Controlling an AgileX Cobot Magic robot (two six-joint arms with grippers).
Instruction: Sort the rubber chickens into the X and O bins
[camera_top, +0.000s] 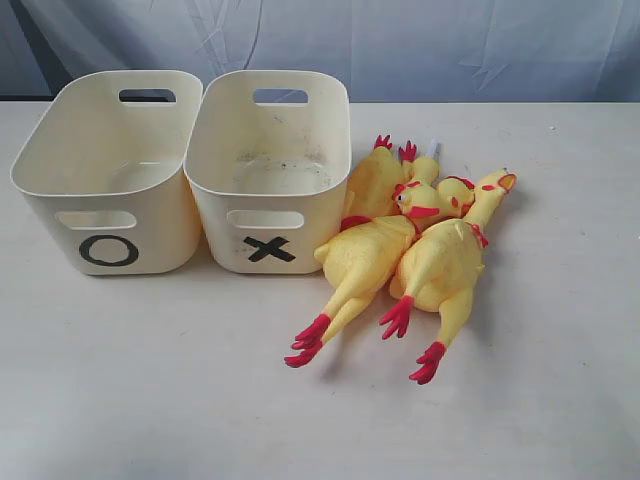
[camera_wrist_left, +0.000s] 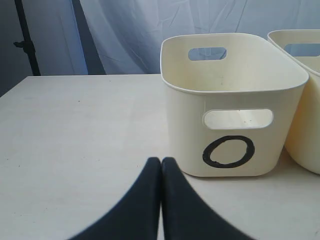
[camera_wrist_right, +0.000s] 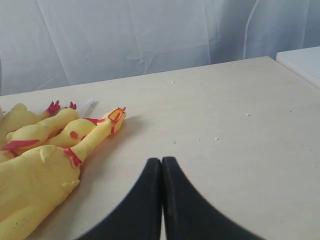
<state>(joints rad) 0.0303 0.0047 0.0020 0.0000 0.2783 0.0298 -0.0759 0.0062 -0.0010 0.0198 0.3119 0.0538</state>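
Several yellow rubber chickens lie in a pile to the right of the bins. Two large ones (camera_top: 362, 262) (camera_top: 445, 262) point their red feet toward the table's front. Two smaller ones (camera_top: 375, 180) (camera_top: 437, 198) lie behind them, with a white tube (camera_top: 433, 148) sticking out at the back. The O bin (camera_top: 105, 170) stands at the left and the X bin (camera_top: 268, 165) right beside it; both look empty. Neither gripper shows in the exterior view. My left gripper (camera_wrist_left: 161, 162) is shut, empty, in front of the O bin (camera_wrist_left: 232, 102). My right gripper (camera_wrist_right: 161, 162) is shut, empty, beside the chickens (camera_wrist_right: 37, 175).
The pale table (camera_top: 560, 380) stretches around the bins and the pile. A white curtain (camera_top: 450, 45) hangs behind it. In the right wrist view, a second white surface (camera_wrist_right: 302, 60) borders the table. A dark stand (camera_wrist_left: 25, 40) rises beyond the table's far edge in the left wrist view.
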